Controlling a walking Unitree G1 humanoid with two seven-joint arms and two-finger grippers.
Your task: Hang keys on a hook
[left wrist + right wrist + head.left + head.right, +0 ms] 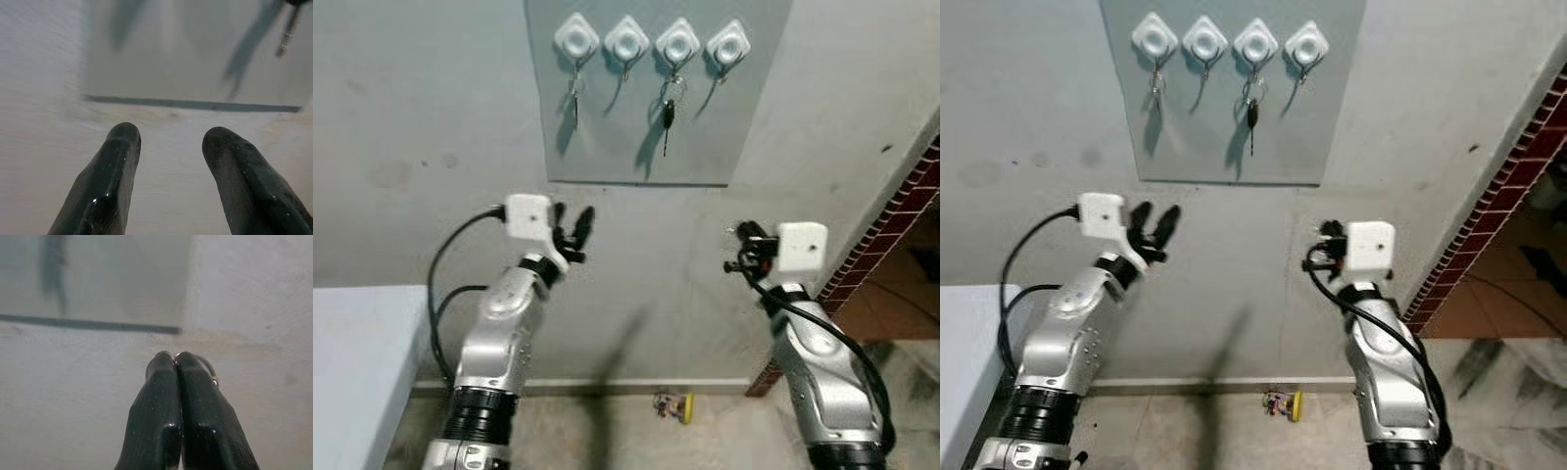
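Up close, the right pincer (175,357) is pressed shut on a thin metal key ring (210,369), below the grey wall board (705,117) with four white hooks (727,44). The left pincer (168,142) gapes wide, empty, below the left part of the board.

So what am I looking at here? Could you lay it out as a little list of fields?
Setting: grey wall with a grey board carrying four white hooks
Hooks in use: first hook holds a key; third hook holds a black key
Free hooks: second and fourth
Left gripper: raised below the board, fingers apart, holding nothing
Right gripper: fingers pressed together on a thin metal ring
Floor: small yellow object by the wall
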